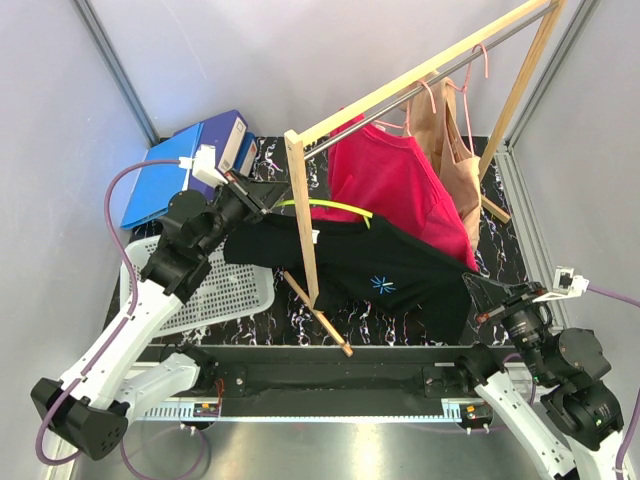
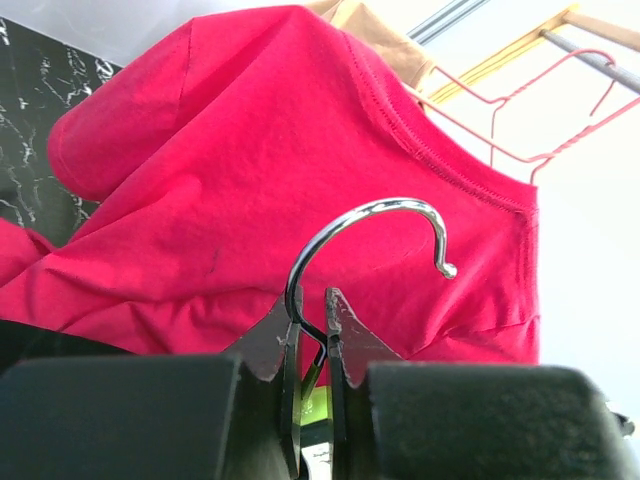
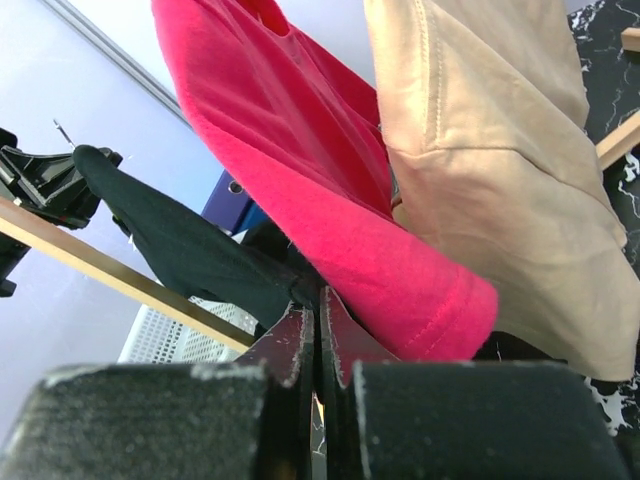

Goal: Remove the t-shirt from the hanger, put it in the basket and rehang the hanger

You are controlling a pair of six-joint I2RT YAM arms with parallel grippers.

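Note:
A black t-shirt [image 1: 385, 268] with a small blue emblem hangs stretched between my two grippers, off the rack. It sits on a yellow-green hanger [image 1: 330, 206] with a chrome hook [image 2: 372, 214]. My left gripper [image 1: 250, 192] [image 2: 312, 312] is shut on the base of that hook, at the shirt's left end. My right gripper [image 1: 482, 292] [image 3: 318, 302] is shut on a pinch of the black t-shirt's [image 3: 190, 250] fabric at its right edge, just under the red shirt's sleeve.
A red t-shirt [image 1: 392, 180] and a beige garment [image 1: 447, 130] hang on pink hangers from the wooden rack's rail [image 1: 420, 78]. The rack's upright post [image 1: 302, 225] stands in front of the black shirt. A white basket [image 1: 222, 292] and a blue binder [image 1: 190, 160] lie at left.

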